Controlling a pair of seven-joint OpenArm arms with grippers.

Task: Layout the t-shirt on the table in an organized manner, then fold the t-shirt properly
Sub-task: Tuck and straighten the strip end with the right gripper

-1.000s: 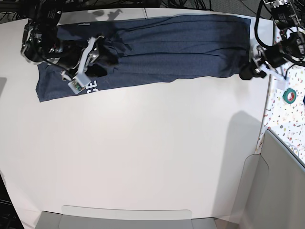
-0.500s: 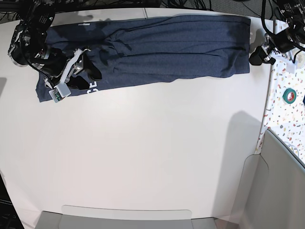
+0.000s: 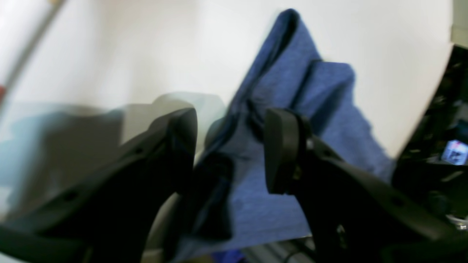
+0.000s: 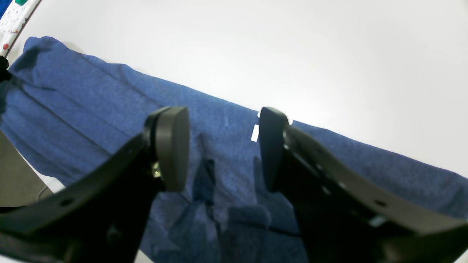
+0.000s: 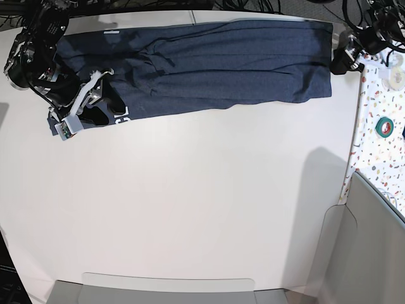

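shirt: the t-shirt [image 5: 209, 66] is lying as a long folded band along the far edge of the table [image 5: 202, 209], with a bit of white lettering peeking out at the end under the right arm

left claw: the left gripper [image 3: 230, 153] is hanging just off the shirt's other end, jaws standing apart, nothing between them (that view is pretty blurry, but the gap is plain)

right claw: the right gripper [image 4: 223, 146] is hovering over the lettered end, pads spread with only bare cloth showing in the gap, so it isn't pinching anything

feel: I'm guessing soft, light, floppy cotton that's going to sag and bunch wherever it isn't supported, not slippery on the matte top

where to grab: probably the corners or hem edge at each end, pinching all the layers together (a single layer would just peel the fold open)

stage: looks like the folding is partly done, with the band not yet folded across its length
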